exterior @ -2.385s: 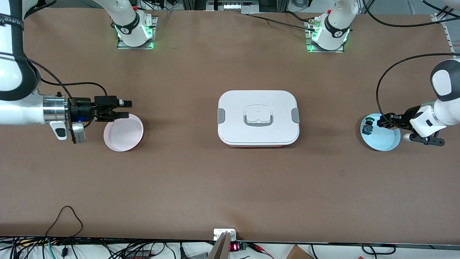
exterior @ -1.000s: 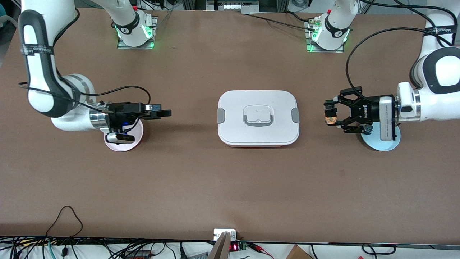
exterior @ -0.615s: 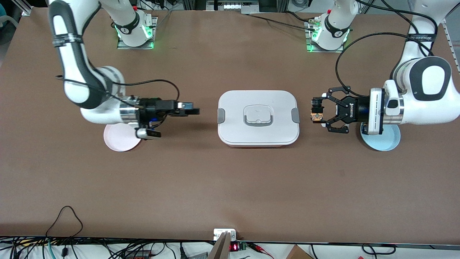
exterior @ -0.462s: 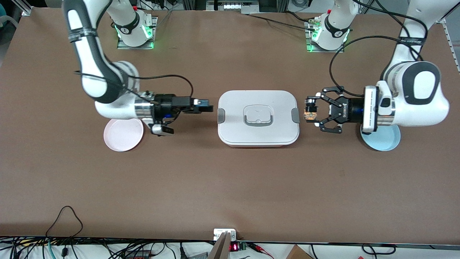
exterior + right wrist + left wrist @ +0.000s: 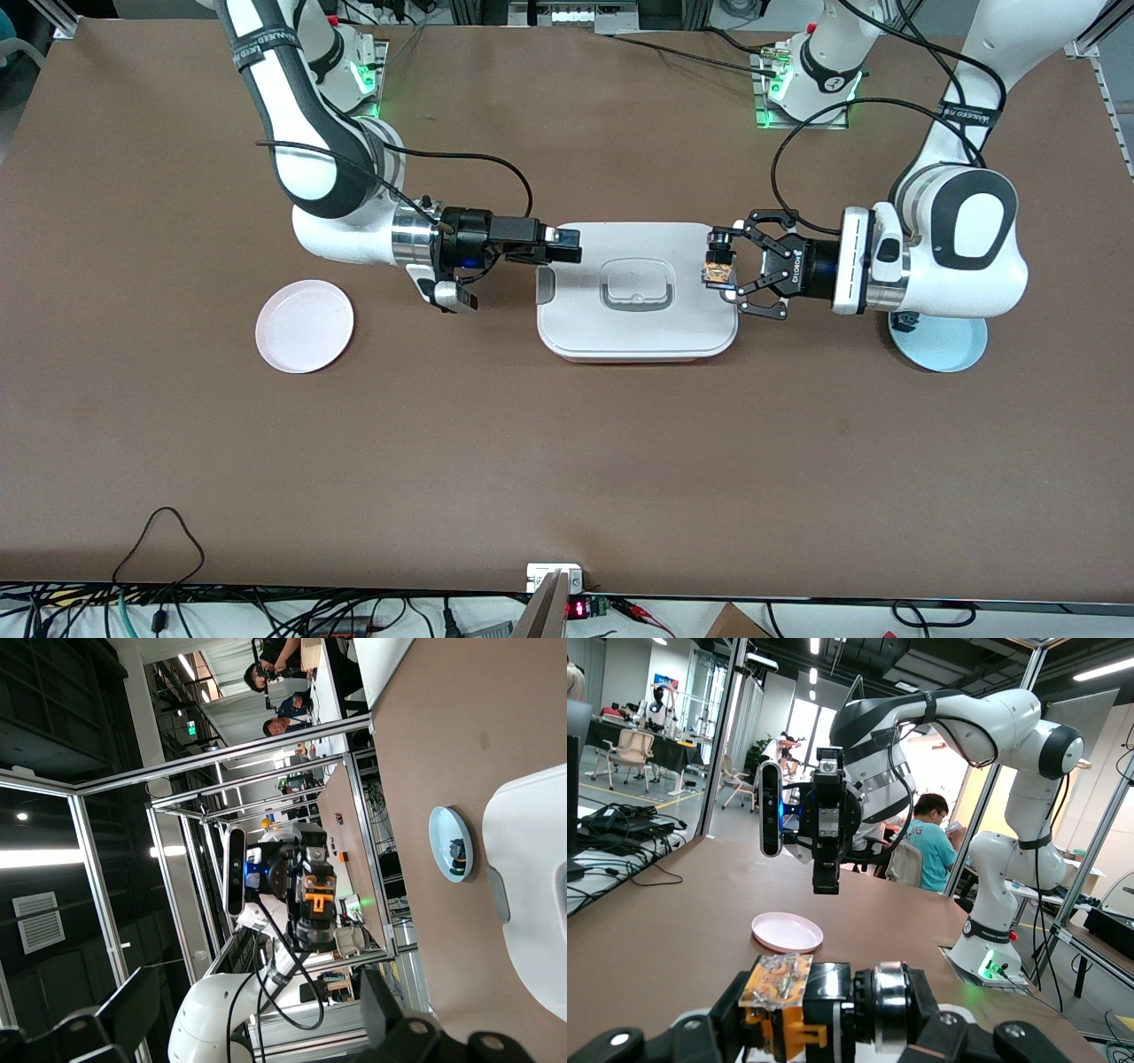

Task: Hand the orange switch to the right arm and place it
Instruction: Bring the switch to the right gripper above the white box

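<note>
The orange switch [image 5: 716,268] is a small black body with orange parts, held in my left gripper [image 5: 722,271], which is shut on it over the end of the white lidded box [image 5: 636,330] toward the left arm. It fills the near part of the left wrist view [image 5: 788,1003]. My right gripper [image 5: 569,247] is open and empty over the box's other end, pointing at the switch with a gap between them. In the left wrist view the right gripper [image 5: 826,879] faces me. In the right wrist view the switch [image 5: 316,892] shows between my own spread fingers [image 5: 383,1008].
A pink plate [image 5: 304,325] lies toward the right arm's end of the table. A light blue plate [image 5: 952,350] lies under the left arm, with a small green-and-blue switch [image 5: 904,320] on it. The box stands mid-table between the arms.
Both arms have moved inward from their plates to the box. The left gripper has carried the orange switch from over the blue plate to the box's end. The right gripper has left the pink plate.
</note>
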{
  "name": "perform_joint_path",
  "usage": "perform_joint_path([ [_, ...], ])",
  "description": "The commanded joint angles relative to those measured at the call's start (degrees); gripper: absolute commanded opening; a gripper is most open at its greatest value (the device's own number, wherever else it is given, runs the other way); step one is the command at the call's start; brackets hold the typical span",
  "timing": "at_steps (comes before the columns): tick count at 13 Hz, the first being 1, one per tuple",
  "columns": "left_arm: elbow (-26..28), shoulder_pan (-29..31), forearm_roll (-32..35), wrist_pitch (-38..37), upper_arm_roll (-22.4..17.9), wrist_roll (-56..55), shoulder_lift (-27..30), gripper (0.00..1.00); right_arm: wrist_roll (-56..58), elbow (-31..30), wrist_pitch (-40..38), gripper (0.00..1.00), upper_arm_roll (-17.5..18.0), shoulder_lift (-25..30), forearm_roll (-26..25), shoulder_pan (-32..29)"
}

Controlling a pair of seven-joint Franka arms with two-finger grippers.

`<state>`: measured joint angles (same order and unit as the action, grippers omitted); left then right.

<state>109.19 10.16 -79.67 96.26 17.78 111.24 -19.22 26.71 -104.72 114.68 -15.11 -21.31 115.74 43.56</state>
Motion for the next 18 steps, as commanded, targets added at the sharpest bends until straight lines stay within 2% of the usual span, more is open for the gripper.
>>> perform_joint_path([
  [1, 0.2, -2.5, -4.5, -0.2, -0.2, 4.9, -0.7, 0.00, 0.0, 0.0, 0.8, 1.00, -0.2, 0.5, 0.7, 0.2],
  [3, 0.2, -4.6, -7.1, 0.6, -0.2, 5.2, -0.9, 0.00, 0.2, -0.1, 0.8, 1.00, -0.2, 0.5, 0.7, 0.2],
  [7, -0.6, -9.7, -7.6, 4.6, -0.2, 2.7, -1.0, 0.00, 0.1, 0.2, 3.6, 1.00, -0.1, 0.4, 1.2, 2.2],
  [14, -1.8, -13.1, -13.5, 6.1, -0.2, 2.8, -2.2, 0.00, 0.2, 2.1, 9.0, 1.00, -0.1, -0.7, 1.9, 5.2],
  [18, -2.0, -13.8, -14.1, 7.2, -0.2, 2.8, -2.8, 0.00, 0.2, 2.2, 12.1, 0.91, -0.1, -0.7, 4.9, 7.5],
])
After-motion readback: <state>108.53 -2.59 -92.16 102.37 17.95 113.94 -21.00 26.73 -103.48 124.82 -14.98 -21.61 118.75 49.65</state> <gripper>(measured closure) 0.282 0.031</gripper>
